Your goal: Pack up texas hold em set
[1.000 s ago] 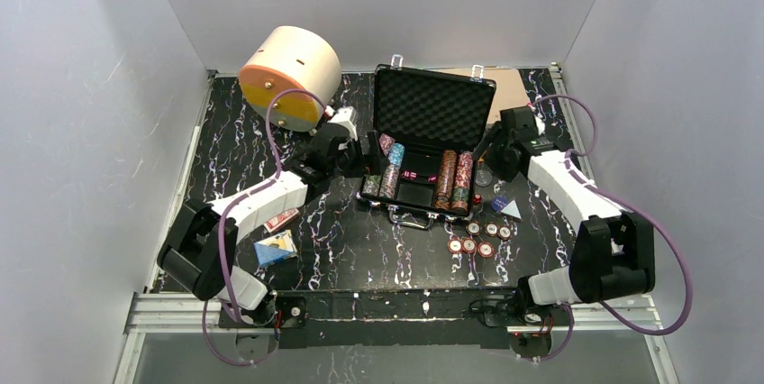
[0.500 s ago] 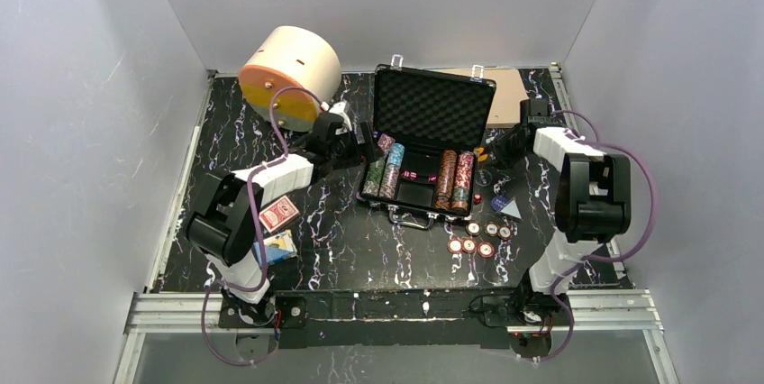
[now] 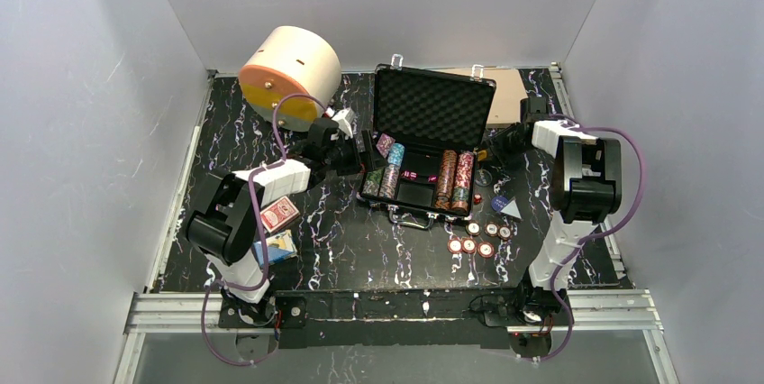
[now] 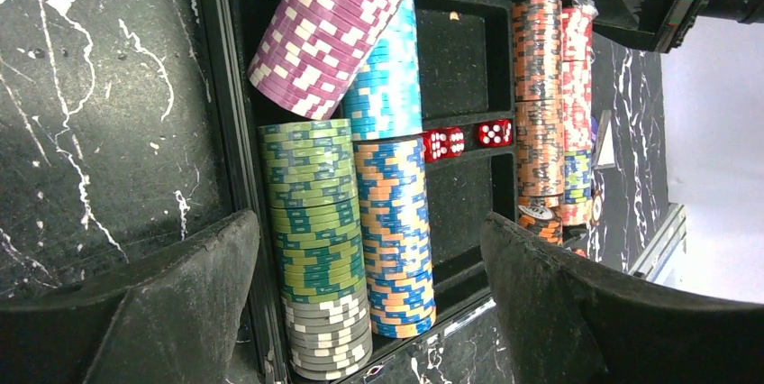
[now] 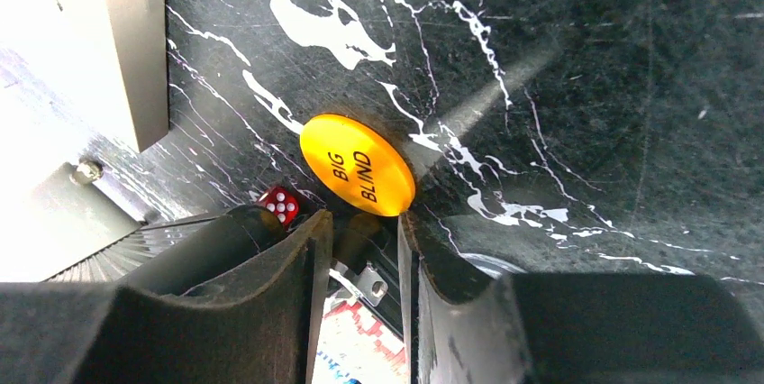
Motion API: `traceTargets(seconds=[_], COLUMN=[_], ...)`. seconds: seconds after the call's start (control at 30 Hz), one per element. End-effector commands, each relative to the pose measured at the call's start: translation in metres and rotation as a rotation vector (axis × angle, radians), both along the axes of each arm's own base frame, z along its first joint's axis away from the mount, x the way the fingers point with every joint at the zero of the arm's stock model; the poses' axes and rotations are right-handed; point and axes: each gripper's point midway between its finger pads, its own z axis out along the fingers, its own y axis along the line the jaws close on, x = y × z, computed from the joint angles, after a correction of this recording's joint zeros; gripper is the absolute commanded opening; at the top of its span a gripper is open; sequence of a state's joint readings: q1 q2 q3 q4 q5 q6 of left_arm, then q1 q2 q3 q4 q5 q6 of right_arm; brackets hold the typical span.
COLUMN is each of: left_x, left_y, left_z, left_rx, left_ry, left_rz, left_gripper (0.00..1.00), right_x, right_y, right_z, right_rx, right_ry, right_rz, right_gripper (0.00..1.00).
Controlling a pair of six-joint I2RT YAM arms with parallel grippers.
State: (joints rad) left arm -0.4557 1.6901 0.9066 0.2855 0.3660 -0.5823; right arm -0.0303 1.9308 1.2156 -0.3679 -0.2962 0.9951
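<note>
Briefcase [image 3: 432, 109] sits open on the desk [image 3: 360, 240], lid upright with the foam facing me. My left fingers [image 4: 369, 240] are spread wide over the briefcase's left side and grip nothing. Under them a green chip row [image 4: 311, 222] and a blue-orange chip row [image 4: 394, 231] lie in their slots. A teal stack [image 4: 387, 86] sits further in. A purple stack [image 4: 329, 28] lies tilted across the top rather than seated. Three red dice [image 4: 459, 139] sit in the briefcase's middle slot, with orange-red chip rows [image 4: 539, 105] on its right side. My right fingers [image 5: 365, 222] are at the briefcase's right edge, nearly together with a narrow gap. Their tips are at the edge of the yellow BIG BLIND button [image 5: 358, 165]. I can't tell if they're pinching it or just touching. A loose red die [image 5: 280, 205] lies just beside that button. Loose chips [image 3: 476, 238] lie on the desk off the briefcase's front right corner. The red deck [image 3: 279, 214] and blue deck [image 3: 277, 247] lie well off its front left. The cream cylinder [image 3: 288, 73] stands left of the lid, and the tan board [image 3: 509, 96] lies behind the lid's right end.
</note>
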Motion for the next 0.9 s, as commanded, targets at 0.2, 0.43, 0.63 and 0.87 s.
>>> traceTargets(seconds=[0.2,0.43,0.63,0.87], left_x=[-0.048,-0.053,-0.045,-0.04], left_y=[-0.009,0.021,0.063,0.103], left_z=[-0.019,0.01,0.042,0.071], left_rx=[-0.07,0.028,0.155,0.268], left_ry=[0.105,0.0,-0.104,-0.176], left_rz=[-0.162,-0.062,0.123,0.292], left_gripper=[0.83,0.85,0.88,0.93], right_x=[-0.037,-0.064,-0.076,-0.052], right_y=[0.081,0.116,0.126,0.091], right_z=[0.012,0.009,0.001,0.014], right_rx=[0.246,0.254,0.217,-0.072], right_ry=[0.045,0.051,0.056,-0.013], right_rz=[0.251,0.377,0.449,0.421], right_gripper=[0.41,0.41,0.41,0.42])
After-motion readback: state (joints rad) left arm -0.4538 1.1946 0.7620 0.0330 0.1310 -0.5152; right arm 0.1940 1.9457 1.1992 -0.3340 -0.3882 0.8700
